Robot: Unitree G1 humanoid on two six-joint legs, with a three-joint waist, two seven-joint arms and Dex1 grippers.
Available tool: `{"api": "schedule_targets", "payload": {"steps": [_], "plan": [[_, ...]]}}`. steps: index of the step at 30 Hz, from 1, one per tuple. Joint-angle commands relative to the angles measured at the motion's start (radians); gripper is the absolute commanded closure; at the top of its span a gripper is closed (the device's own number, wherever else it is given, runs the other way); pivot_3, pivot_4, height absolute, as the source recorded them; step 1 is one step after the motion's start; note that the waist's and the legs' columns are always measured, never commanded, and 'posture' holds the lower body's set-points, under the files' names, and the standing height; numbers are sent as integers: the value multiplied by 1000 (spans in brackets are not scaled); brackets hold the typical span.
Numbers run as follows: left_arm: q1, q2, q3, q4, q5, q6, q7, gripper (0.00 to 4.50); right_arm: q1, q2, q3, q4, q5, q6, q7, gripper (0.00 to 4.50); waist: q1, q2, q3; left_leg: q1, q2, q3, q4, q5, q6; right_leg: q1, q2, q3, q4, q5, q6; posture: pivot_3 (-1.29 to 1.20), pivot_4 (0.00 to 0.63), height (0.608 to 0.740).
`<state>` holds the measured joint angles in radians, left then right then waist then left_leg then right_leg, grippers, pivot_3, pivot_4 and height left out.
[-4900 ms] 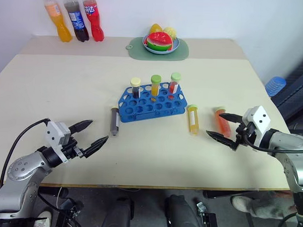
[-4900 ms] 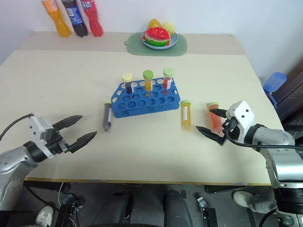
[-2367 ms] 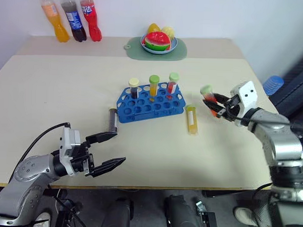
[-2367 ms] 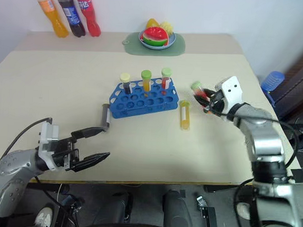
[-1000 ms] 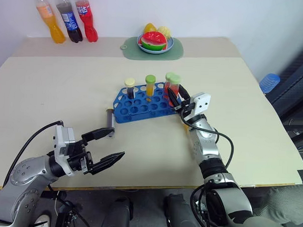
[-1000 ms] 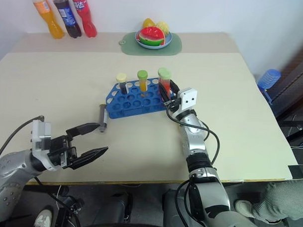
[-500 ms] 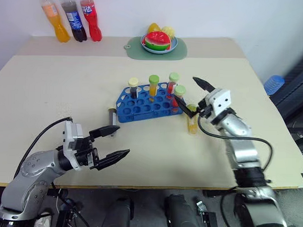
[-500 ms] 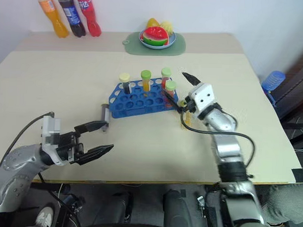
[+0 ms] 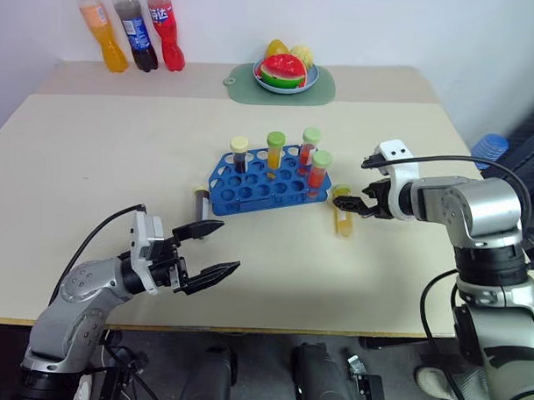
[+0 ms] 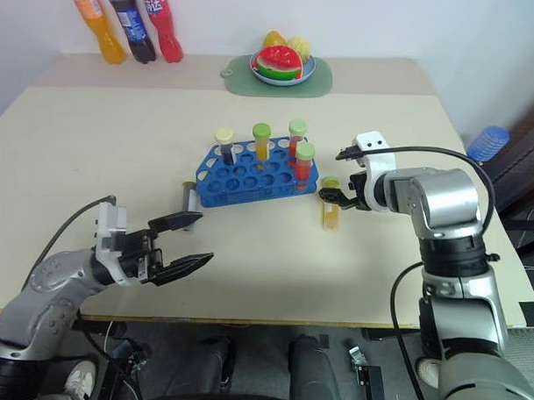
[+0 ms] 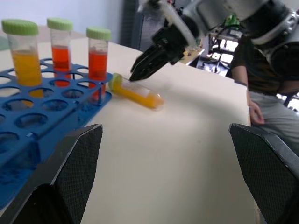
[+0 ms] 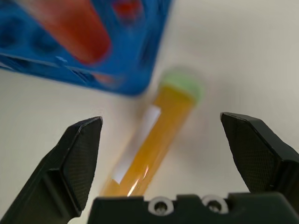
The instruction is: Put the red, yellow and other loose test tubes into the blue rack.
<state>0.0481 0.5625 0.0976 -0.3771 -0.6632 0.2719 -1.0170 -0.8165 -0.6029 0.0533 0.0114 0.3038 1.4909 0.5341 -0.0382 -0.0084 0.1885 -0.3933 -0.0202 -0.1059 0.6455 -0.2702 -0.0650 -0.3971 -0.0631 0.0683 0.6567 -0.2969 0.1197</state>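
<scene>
My right gripper gapes wide over the yellow tube lying mid-frame beside the blue rack; my left gripper, lower left, spread wide, empty

yellow tube: open table right | blue rack just left

**What is sitting on the big table**

A pale table is holding everything. The blue rack is sitting near the middle. A yellow tube is lying flat just beside the rack's right end. A dark tube, I think grey, is lying by its left end. At the far edge, three soda bottles are standing, and a green mat is lying there too.
</scene>
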Motion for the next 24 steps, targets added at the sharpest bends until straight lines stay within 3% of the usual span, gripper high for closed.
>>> {"api": "schedule_targets", "payload": {"steps": [1, 8, 12, 16, 17, 18, 22, 24], "plan": [[17, -3, 8, -58, -7, -5, 21, 0, -45, 11, 1, 58, -21, 52, -48, 49, 0, 0, 0, 0, 0, 0, 0, 0, 0, 0, 0, 0, 0, 0, 0, 0, 150, 740], [61, -20, 7, -95, -3, -10, 59, 0, -121, 114, 32, 232, -39, 30, -101, 49, -9, 0, 0, 1, 1, 3, 0, 0, 0, 0, 1, 0, 0, 0, 0, 0, 150, 740], [84, -16, 18, -113, -5, -11, 75, 0, -103, 123, 67, 220, -36, -16, -84, 1259, -11, -1, -1, 1, 1, 4, 0, 0, 0, 1, 1, 0, 0, 0, 0, 0, 150, 740], [96, -11, 27, -122, -8, -11, 85, 0, -40, 53, 149, 122, -44, -121, -25, 3366, -9, -1, -1, 1, 1, 4, 0, 0, 0, 1, 1, 0, 0, 0, 0, 0, 150, 740], [96, -11, 26, -122, -8, -11, 87, 0, 10, -4, 192, 51, -54, -227, 41, 3636, -7, -1, -1, 1, 1, 4, 0, 0, 0, 1, 1, 0, 0, 0, 0, 0, 150, 740], [96, -11, 26, -122, -9, -11, 88, 0, 64, -62, 233, -12, -87, -362, 88, 3636, -4, -1, -1, 1, 1, 4, 0, 0, 0, 1, 1, 0, -1, 0, 0, 0, 150, 740], [73, -1, 30, -113, -16, 0, 84, 0, 339, -273, 299, -37, -305, -1175, 149, 3636, 11, -2, -1, 2, 0, 2, 2, -1, 2, 8, 0, -4, -8, 1, 3, 0, 150, 740], [61, 8, 36, -104, -20, 6, 76, 0, 405, -301, 249, -37, -221, -1240, 277, 3636, 12, -2, -1, 2, -2, 3, 3, -1, 2, 9, -2, -3, -10, 2, 5, 0, 150, 740]]}}
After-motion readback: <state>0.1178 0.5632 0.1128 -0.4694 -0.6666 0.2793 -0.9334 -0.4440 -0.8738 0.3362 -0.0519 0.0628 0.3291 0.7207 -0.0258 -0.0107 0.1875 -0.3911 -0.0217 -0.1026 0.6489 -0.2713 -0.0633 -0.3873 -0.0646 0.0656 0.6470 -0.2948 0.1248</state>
